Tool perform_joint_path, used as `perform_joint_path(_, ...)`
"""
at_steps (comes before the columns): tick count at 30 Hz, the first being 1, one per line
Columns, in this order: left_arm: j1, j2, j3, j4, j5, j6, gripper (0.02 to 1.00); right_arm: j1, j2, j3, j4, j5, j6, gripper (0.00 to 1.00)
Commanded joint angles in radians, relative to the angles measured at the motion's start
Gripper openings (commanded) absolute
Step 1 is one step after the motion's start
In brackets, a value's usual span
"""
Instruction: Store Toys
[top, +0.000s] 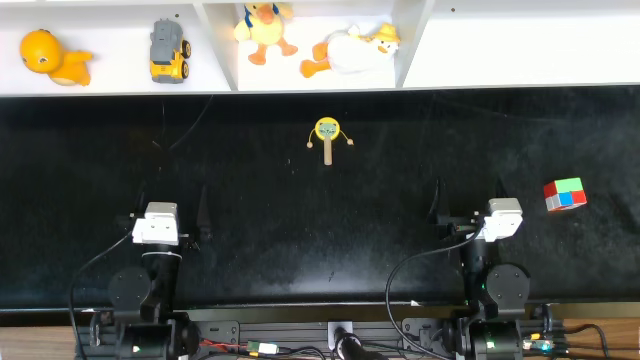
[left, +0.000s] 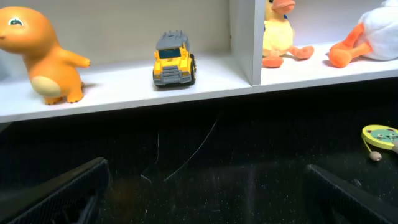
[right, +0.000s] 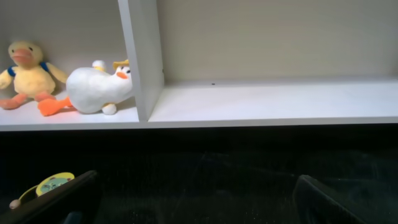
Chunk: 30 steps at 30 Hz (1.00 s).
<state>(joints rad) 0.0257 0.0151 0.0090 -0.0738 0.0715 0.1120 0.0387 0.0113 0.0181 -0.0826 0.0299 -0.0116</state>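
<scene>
The black work surface runs up to a white shelf unit along its far edge, which is split into compartments by upright dividers.

1. Toys on the surface. A rattle drum lies flat on the black surface, near the shelf front and about midway between the two arms. Its round head points toward the shelf and its wooden handle points back toward the arm bases, so its long axis runs front to back. A colour cube sits on the surface well to the outer side of the right arm, roughly level with that arm's gripper.

2. Tool state. The left gripper is raised well above the surface, fingers spread wide and holding nothing. The right gripper is the same: spread and unloaded.

3. Deciding relation. I judge the drum about equally far from both arms, forward and inward of each. A grasp across the handle needs the fingers to close side to side. The cube is clearly the right arm's piece.

4. Toys on the shelf. The left compartment holds an orange figure and a toy truck. The middle one holds a yellow duck plush and a white duck plush.
</scene>
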Motion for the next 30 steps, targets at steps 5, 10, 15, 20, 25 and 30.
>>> perform_joint_path(5,-0.003,-0.013,-0.001,-0.003,0.014,0.015,0.998,-0.004,-0.007,-0.013,0.005,-0.004,0.005,0.996)
perform_joint_path(10,-0.003,-0.013,-0.001,-0.003,0.014,0.015,0.998,-0.004,-0.007,-0.013,0.005,-0.004,0.005,0.993)
perform_joint_path(15,-0.003,-0.013,-0.001,-0.003,0.014,0.015,0.996,-0.004,-0.007,-0.013,0.005,-0.004,0.005,0.996)
perform_joint_path(20,-0.003,-0.013,-0.001,-0.003,0.014,0.015,0.998,-0.007,-0.007,-0.013,0.005,-0.004,0.005,0.996)
perform_joint_path(25,-0.003,-0.013,-0.001,-0.003,0.014,0.015,0.998,0.008,-0.006,-0.012,0.009,0.071,-0.121,0.996)
perform_joint_path(30,-0.003,-0.013,-0.001,-0.003,0.014,0.015,0.998,0.208,0.093,0.049,-0.087,0.467,0.105,0.993)
